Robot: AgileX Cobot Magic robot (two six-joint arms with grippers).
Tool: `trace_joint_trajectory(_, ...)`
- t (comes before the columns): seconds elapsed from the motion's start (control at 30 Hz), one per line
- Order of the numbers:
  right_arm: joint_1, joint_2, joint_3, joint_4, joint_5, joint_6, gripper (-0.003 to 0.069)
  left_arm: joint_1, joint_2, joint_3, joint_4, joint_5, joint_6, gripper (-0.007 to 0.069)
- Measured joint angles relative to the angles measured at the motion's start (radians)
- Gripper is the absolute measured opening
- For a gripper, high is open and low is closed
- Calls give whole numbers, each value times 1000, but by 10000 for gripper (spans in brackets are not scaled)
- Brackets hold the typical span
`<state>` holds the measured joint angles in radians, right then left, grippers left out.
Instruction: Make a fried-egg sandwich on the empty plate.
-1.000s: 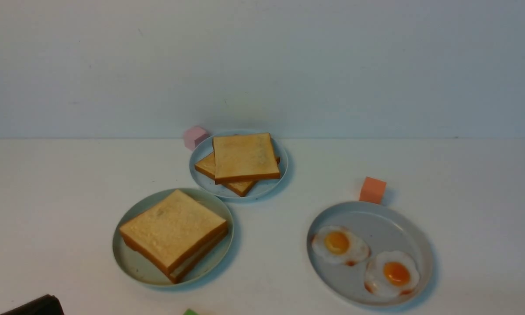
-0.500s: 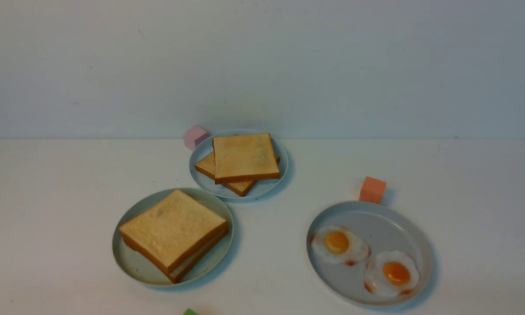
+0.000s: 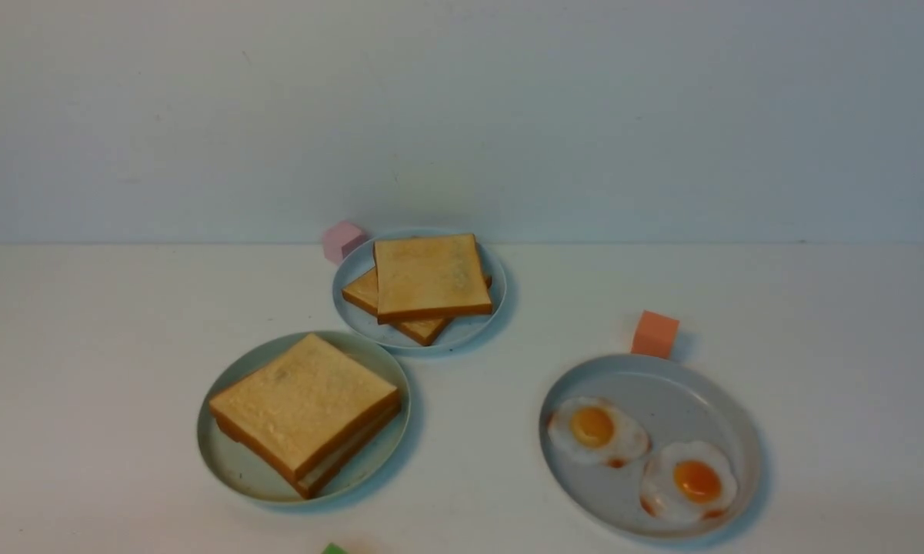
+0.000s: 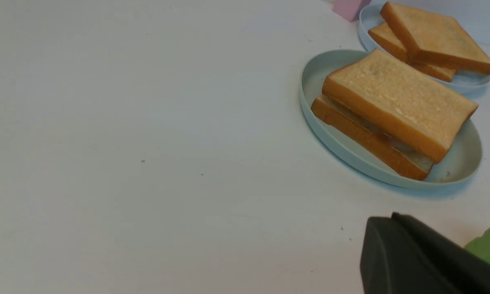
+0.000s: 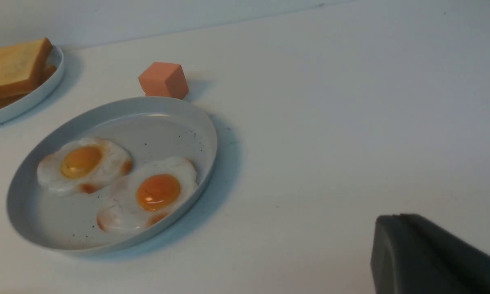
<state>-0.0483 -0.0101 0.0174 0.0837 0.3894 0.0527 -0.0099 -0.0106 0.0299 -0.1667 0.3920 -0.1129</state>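
The fried-egg sandwich (image 3: 304, 412) lies on the mint-green plate (image 3: 231, 471) at the front left: two toast slices with a pale layer showing between them at the edge. It also shows in the left wrist view (image 4: 395, 102) on the plate (image 4: 310, 85). Neither gripper shows in the front view. My left gripper (image 4: 391, 218) hangs above the table, apart from the plate on its near side, jaws together and empty. My right gripper (image 5: 400, 218) hangs over bare table to the right of the egg plate, jaws together and empty.
A plain toast stack (image 3: 429, 278) sits on the grey-blue plate (image 3: 465, 332) at the back. A grey plate (image 3: 662, 381) at the right holds two fried eggs (image 3: 596, 432). A pink cube (image 3: 343, 240), an orange cube (image 3: 655, 334) and a green block (image 3: 335, 549) lie around them.
The dark part of the left arm at the front view's bottom left corner has drawn back out of view. The plates and food have not moved.
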Motion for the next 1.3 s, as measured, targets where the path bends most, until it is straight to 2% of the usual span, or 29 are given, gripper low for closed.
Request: trace_joint_trajectory(1.3,0,0,0,0,0,0,57,0,0,1,0,0,-3,-3)
